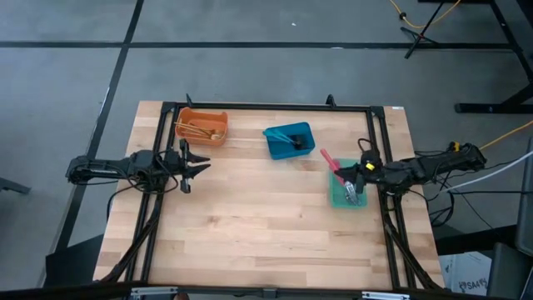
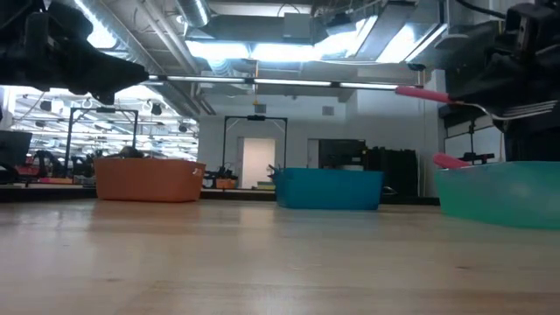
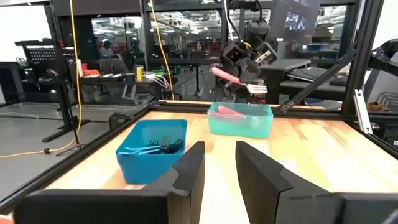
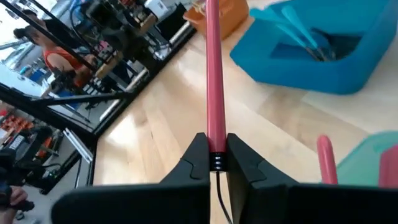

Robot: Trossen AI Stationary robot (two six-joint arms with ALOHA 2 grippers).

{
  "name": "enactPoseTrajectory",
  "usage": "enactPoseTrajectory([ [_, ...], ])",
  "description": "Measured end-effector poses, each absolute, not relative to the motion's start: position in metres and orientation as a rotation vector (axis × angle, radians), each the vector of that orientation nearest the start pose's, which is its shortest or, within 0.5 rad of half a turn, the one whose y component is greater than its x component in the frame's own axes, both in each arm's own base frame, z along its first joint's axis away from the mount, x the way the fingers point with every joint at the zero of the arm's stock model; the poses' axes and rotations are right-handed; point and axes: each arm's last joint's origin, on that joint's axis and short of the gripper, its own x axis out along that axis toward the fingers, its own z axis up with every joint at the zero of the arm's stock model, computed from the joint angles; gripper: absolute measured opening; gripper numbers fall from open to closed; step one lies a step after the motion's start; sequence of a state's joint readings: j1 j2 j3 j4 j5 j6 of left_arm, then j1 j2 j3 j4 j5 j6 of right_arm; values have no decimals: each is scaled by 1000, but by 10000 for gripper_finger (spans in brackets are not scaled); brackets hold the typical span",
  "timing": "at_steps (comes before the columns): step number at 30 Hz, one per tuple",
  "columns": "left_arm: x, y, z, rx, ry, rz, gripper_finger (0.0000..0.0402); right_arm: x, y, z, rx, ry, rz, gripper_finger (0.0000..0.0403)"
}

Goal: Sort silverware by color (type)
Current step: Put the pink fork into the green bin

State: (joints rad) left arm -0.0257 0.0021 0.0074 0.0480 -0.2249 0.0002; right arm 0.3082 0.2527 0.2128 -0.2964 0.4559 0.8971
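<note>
My right gripper [image 1: 348,172] hangs over the green bin [image 1: 337,198] at the table's right, shut on a pink-handled fork [image 3: 233,77] with silver tines [image 3: 258,89]. Another pink utensil [image 4: 326,159] leans in the green bin, its handle end sticking up over the rim [image 2: 450,160]. The blue bin [image 1: 289,139] at the far middle holds blue forks [image 3: 155,147]. The orange bin [image 1: 202,127] at the far left holds gold utensils [image 1: 200,130]. My left gripper [image 3: 219,147] stands open at the table's left [image 1: 197,163], above the wood, touching nothing. My right gripper pinches the fork between its two fingers at the lower end of the pink handle [image 4: 216,146], where the thin metal neck begins. The fingers come from the table's right, slanting a little downward, and lie across the fork. The handle [image 1: 326,156] sticks out toward the far left, clear of the bin.
A dark metal frame [image 1: 266,107] runs along the table's far edge and both sides. The wide wooden area [image 1: 258,217] toward the near edge is bare. Beyond the table stand racks, stands and cables.
</note>
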Motion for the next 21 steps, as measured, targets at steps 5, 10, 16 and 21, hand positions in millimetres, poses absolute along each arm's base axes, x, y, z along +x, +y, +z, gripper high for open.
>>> enactPoseTrajectory([
  [5, 97, 4, 170, -8, -52, 196, 84, 96, 18, 181, 754, 303, -304, 7],
  [10, 97, 4, 170, -8, -52, 193, 84, 91, 16, 170, 767, 397, -370, 7],
  [16, 97, 4, 170, -8, -51, 193, 84, 87, 15, 165, 740, 461, -402, 7],
  [21, 97, 4, 170, -12, -52, 192, 84, 87, 14, 164, 721, 464, -406, 7],
])
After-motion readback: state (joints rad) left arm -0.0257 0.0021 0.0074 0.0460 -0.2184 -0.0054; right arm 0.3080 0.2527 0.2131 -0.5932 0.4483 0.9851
